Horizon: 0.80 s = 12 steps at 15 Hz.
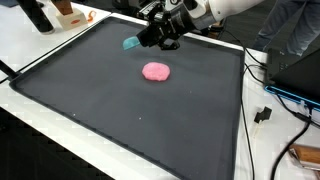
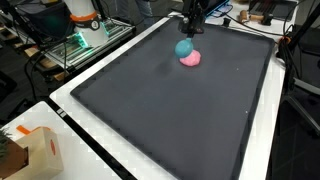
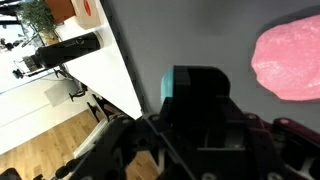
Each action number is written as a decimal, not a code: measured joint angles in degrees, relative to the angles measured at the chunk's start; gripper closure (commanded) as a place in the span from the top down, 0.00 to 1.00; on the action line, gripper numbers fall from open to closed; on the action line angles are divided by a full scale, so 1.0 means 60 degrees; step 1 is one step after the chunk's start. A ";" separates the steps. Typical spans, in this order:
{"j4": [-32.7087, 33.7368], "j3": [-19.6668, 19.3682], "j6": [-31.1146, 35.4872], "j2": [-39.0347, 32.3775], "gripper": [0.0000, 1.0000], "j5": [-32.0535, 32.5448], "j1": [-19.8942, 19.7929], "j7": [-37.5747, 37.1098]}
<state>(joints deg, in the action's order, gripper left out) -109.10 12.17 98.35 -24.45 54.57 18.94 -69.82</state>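
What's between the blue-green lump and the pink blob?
The gripper's black fingers and some dark mat separate the blue-green lump from the pink blob; the wrist view shows it.

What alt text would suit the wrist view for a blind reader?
A black gripper fills the lower middle, with a teal object peeking from behind it, over a dark grey mat. A pink blob lies on the mat at upper right; a white table edge and wooden floor show at left.

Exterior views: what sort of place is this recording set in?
Likely a lab or workshop: black mat on a white table, loose cables along its edge, a rack of equipment beside it.
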 measured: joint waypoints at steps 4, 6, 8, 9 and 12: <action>0.0428 -0.0125 0.0000 -0.0461 0.25 0.0043 0.0004 0.0038; 0.0568 -0.0179 0.0000 -0.0613 0.25 0.0044 0.0004 0.0070; 0.0675 -0.0234 0.0008 -0.0735 0.25 0.0045 0.0004 0.0157; 0.0709 -0.0262 0.0021 -0.0776 0.25 0.0045 0.0004 0.0233; 0.0766 -0.0314 0.0196 -0.0842 0.25 0.0044 -0.0039 0.0544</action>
<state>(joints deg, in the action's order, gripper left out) -104.50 10.29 99.52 -29.51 54.84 18.71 -66.55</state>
